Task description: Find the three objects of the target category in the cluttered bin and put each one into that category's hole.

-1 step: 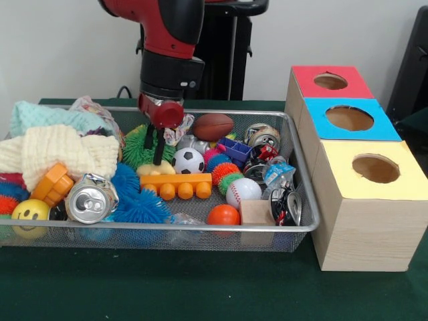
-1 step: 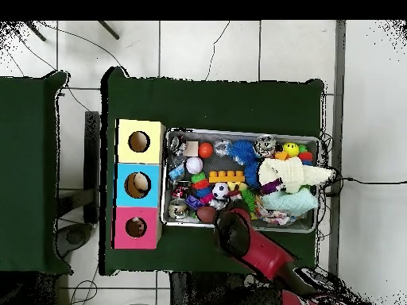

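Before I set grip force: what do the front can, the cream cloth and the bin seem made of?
Can: thin metal, likely aluminium; shiny silver top with a pull tab, dented side.
Cream cloth: soft knitted yarn, matte; ribbed stitches show.
Bin: metal wire mesh with a smooth silvery rim; things show through its wall.

Red arm [image 1: 157, 23], black wrist band, red gripper [image 1: 155, 144] housing.

Wire-mesh metal bin [image 1: 304, 227] — knitted cloths [image 1: 57, 148]
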